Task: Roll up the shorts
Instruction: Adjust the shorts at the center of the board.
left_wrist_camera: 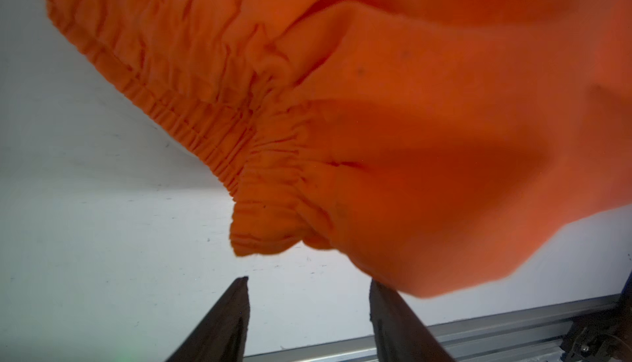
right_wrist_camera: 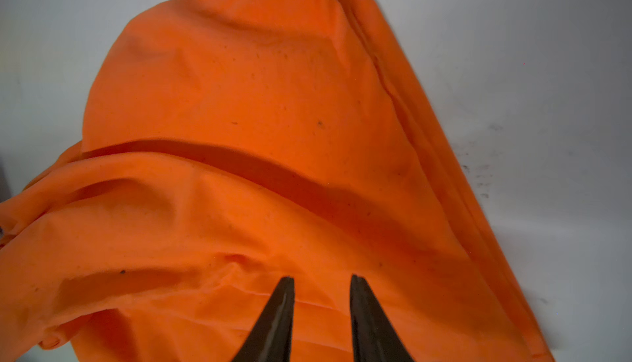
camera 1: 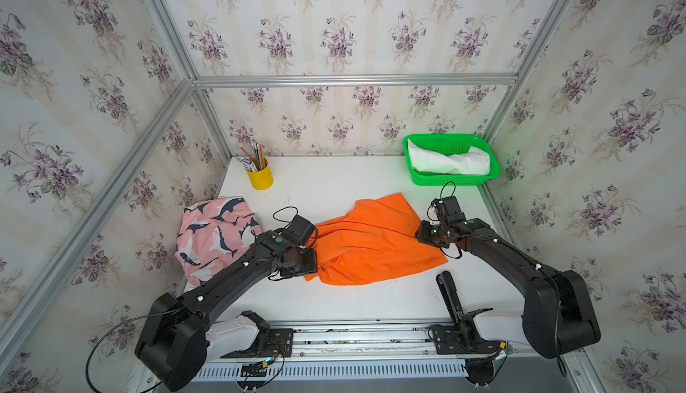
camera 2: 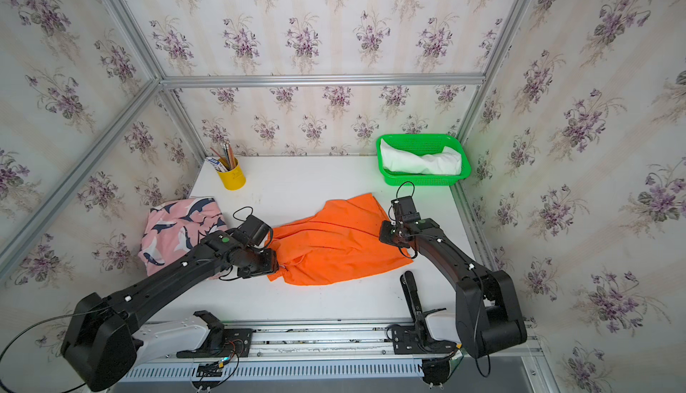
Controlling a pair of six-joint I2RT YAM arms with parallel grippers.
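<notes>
The worktop (camera 1: 334, 187) holds everything. The orange shorts (camera 1: 375, 242) lie spread out in the middle, not rolled yet. The pink shorts (camera 1: 211, 235) sit in a heap at the left, not rolled either. The white shorts (camera 1: 449, 163) look rolled up, in the basket (camera 1: 445, 180). The left claw (left_wrist_camera: 309, 285) is open at one end of the orange shorts, holding nothing. The right claw (right_wrist_camera: 321, 281) is open a little over the other end, empty too.

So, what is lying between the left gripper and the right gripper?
The orange shorts lie between the left gripper and the right gripper, spread crumpled on the white table. Both top views show this.
</notes>
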